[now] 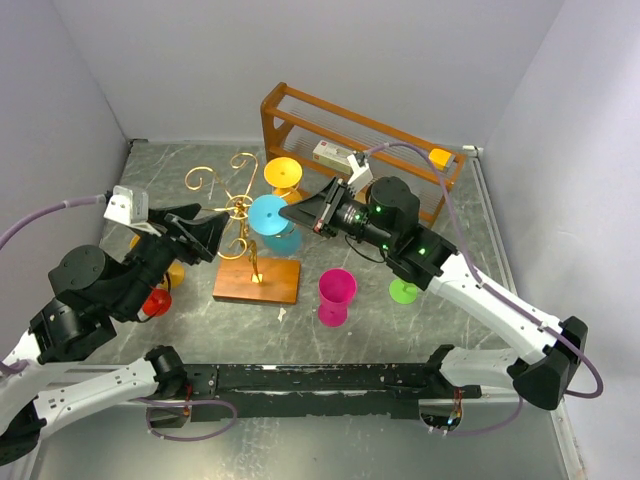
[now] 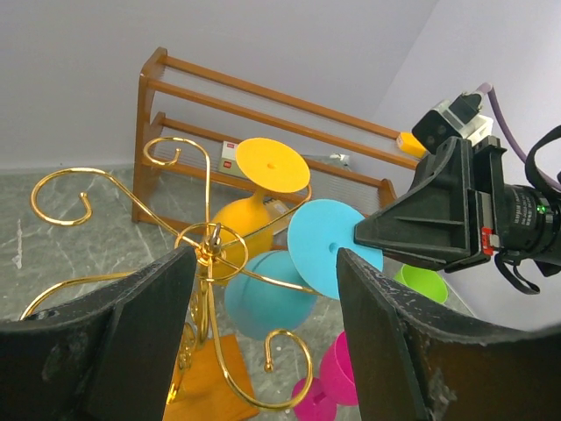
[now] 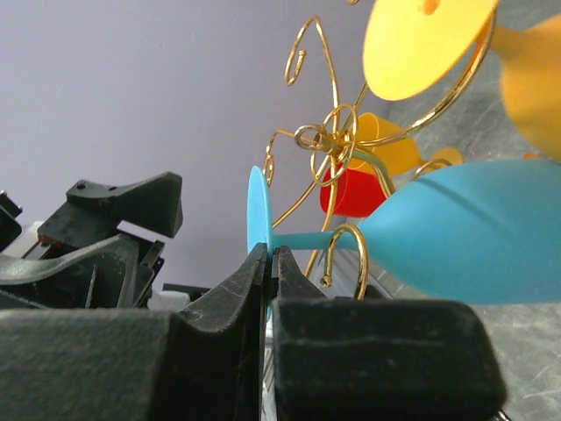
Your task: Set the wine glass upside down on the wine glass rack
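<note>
The blue wine glass is tilted, its bowl low and its round foot up toward the right arm. My right gripper is shut on the rim of that foot. The stem passes a curled arm of the gold wine glass rack; whether they touch is unclear. The rack stands on its wooden base. My left gripper is open just left of the rack's stem, holding nothing. In its wrist view the rack's hub shows between its fingers.
A yellow glass hangs upside down on the rack's far side. A pink glass and a green one stand on the table at the right. A red cup sits under my left arm. The brown wooden shelf stands behind.
</note>
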{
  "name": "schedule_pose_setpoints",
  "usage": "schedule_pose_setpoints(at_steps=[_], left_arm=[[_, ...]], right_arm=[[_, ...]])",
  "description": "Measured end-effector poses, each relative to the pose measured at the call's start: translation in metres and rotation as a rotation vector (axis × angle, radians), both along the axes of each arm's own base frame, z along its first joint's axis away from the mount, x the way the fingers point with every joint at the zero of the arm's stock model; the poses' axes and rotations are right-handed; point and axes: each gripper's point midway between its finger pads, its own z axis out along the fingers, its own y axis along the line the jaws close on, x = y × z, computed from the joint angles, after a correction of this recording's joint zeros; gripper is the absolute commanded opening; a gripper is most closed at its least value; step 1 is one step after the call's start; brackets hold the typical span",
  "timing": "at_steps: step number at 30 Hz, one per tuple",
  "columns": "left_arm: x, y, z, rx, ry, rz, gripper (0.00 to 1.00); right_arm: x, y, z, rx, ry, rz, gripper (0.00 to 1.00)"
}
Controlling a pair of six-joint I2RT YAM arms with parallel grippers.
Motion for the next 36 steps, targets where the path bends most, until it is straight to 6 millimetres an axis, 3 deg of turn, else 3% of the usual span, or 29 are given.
schedule_pose_setpoints(at_steps=[11, 21, 36], left_arm=[[0.001, 0.0, -0.001, 0.002, 0.003, 0.006, 0.76], [0.003, -0.003, -0.003, 0.01, 0.008, 0.006, 0.76], [0.007, -0.01, -0.008, 0.031, 0.022, 0.005, 0.76]], right_arm=[[-0.016, 0.005, 0.002, 0.0, -0.001, 0.053, 0.0], [-0.029, -0.016, 0.012, 0.018, -0.02, 0.026, 0.0], [-0.013, -0.032, -0.003, -0.047, -0.027, -0.103, 0.0]])
